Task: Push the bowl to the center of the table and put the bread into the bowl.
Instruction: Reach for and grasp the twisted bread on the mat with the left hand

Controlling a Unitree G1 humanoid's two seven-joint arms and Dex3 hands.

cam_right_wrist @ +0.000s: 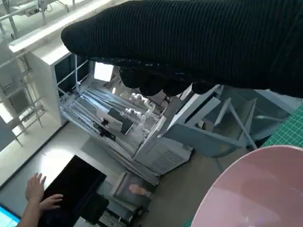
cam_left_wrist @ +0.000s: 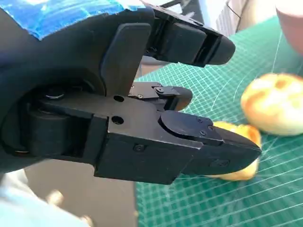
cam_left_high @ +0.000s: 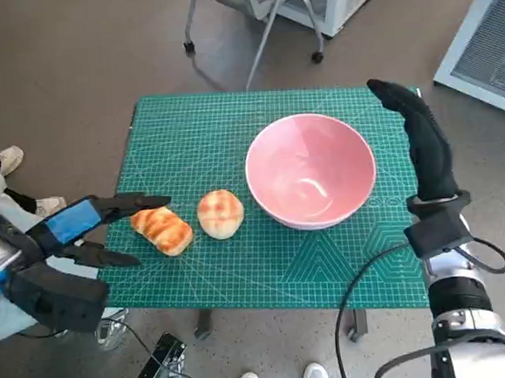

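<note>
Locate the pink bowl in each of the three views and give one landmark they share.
Head view: the pink bowl sits right of centre on the green mat, beside the right hand.
Left wrist view: only a sliver of its rim shows at the upper right corner.
Right wrist view: its rim fills the lower right, below the glove.
Shared landmark: the green mat, visible in all three.

Pink bowl (cam_left_high: 310, 169) right of centre, 2 bread rolls (cam_left_high: 191, 222) beside; left hand (cam_left_high: 79, 229) near rolls, fingers apart.
</note>
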